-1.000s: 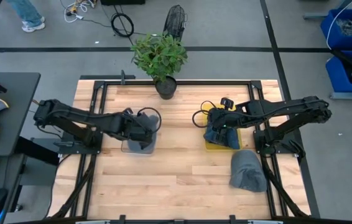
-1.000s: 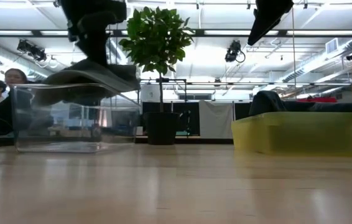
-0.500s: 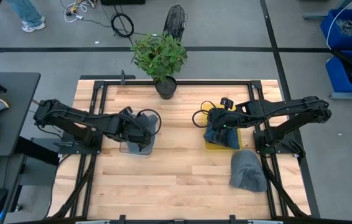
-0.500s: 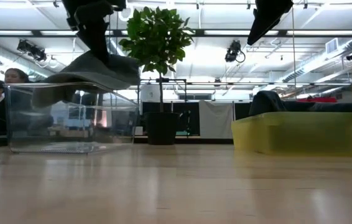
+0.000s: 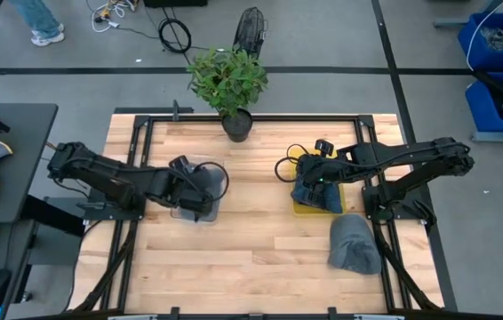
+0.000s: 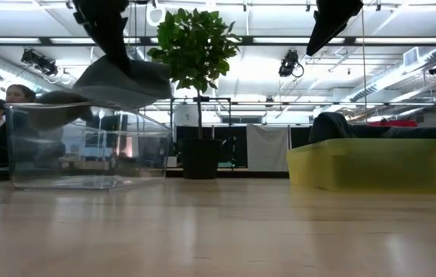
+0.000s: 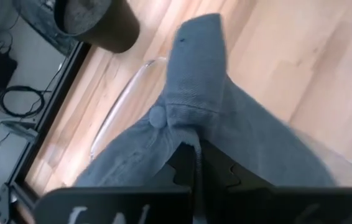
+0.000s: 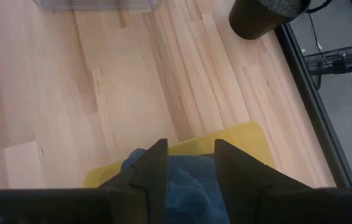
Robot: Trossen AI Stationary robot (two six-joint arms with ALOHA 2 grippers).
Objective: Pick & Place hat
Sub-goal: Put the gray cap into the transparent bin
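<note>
My left gripper (image 5: 191, 187) is shut on a grey hat (image 7: 226, 124) above the clear plastic box (image 6: 87, 150) on the table's left half. In the low view the hat (image 6: 122, 81) hangs tilted under the gripper, its lower end at about the box's rim. My right gripper (image 8: 191, 168) is open and hovers over a blue hat (image 8: 185, 186) lying in the yellow tray (image 5: 303, 207), touching nothing. In the low view it (image 6: 332, 23) is well above the tray (image 6: 380, 161). Another grey hat (image 5: 354, 244) lies on the table near the right edge. My left gripper pinches the grey hat's crown between its two fingers (image 7: 185, 165), just beside the top button (image 7: 157, 116). It comes from above, slanting down. The hat hangs below the fingers, tilted, the rest of it spreading out to either side.
A potted plant (image 5: 227, 80) stands at the middle of the far edge; its dark pot (image 8: 263, 12) shows in both wrist views. Bare wood lies between the box and the tray and across the near half. People stand beyond the table's left side (image 6: 10, 100).
My left gripper has risen and moved toward the table's left edge, still shut on the grey hat. The hat has come up with it, from sagging into the clear box to hanging mostly above the rim. The box has shifted a little leftward.
</note>
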